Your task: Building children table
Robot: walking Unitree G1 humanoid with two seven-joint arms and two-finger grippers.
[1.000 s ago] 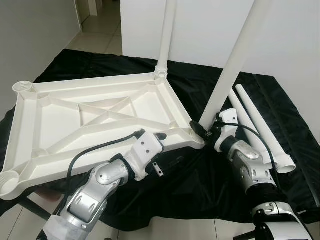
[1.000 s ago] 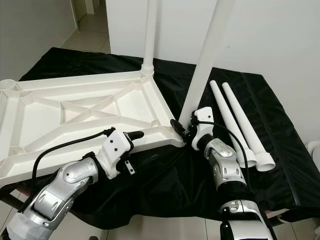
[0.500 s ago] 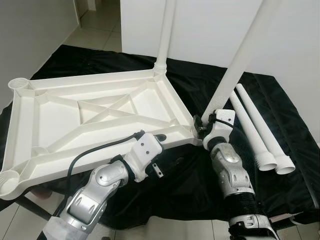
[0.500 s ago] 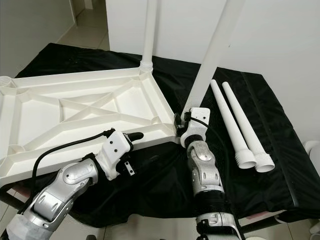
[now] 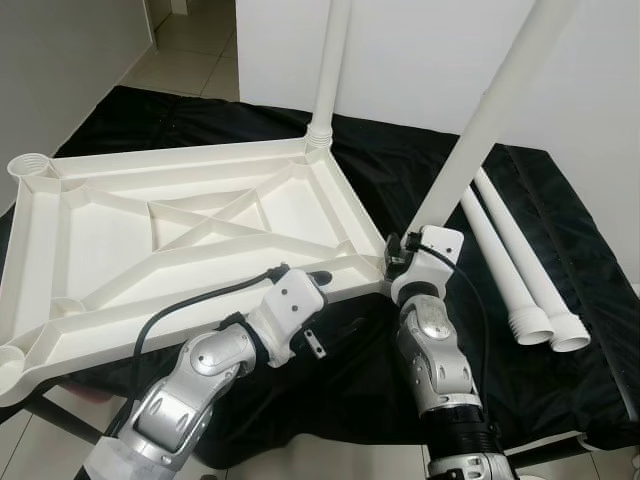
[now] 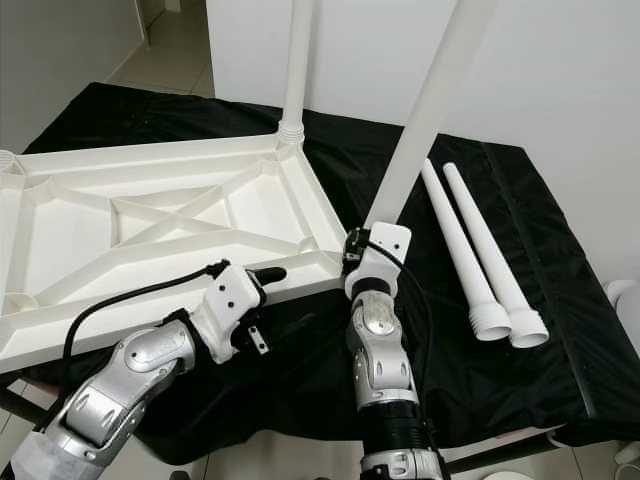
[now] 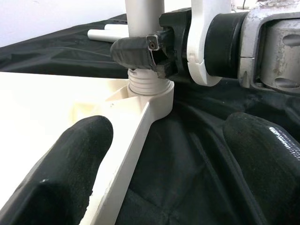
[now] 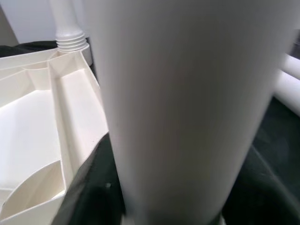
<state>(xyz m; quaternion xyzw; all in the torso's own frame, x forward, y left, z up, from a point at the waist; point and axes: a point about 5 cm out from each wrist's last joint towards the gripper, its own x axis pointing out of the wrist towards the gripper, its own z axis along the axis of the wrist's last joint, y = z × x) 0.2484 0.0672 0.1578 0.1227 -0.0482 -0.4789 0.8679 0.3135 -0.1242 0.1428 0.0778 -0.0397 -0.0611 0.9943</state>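
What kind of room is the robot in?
Probably a room in a home, used as a work spot. There are plain white walls, a tiled floor running toward a hallway, and a black cloth spread under the white tabletop and spare legs.

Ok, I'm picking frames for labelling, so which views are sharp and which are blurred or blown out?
Left and right eye views: sharp, evenly lit, the table top slightly bright. Left wrist view: the left hand's fingers are soft up close, the right hand on the leg's base crisp. Right wrist view: the gripped leg is a blurred white mass.
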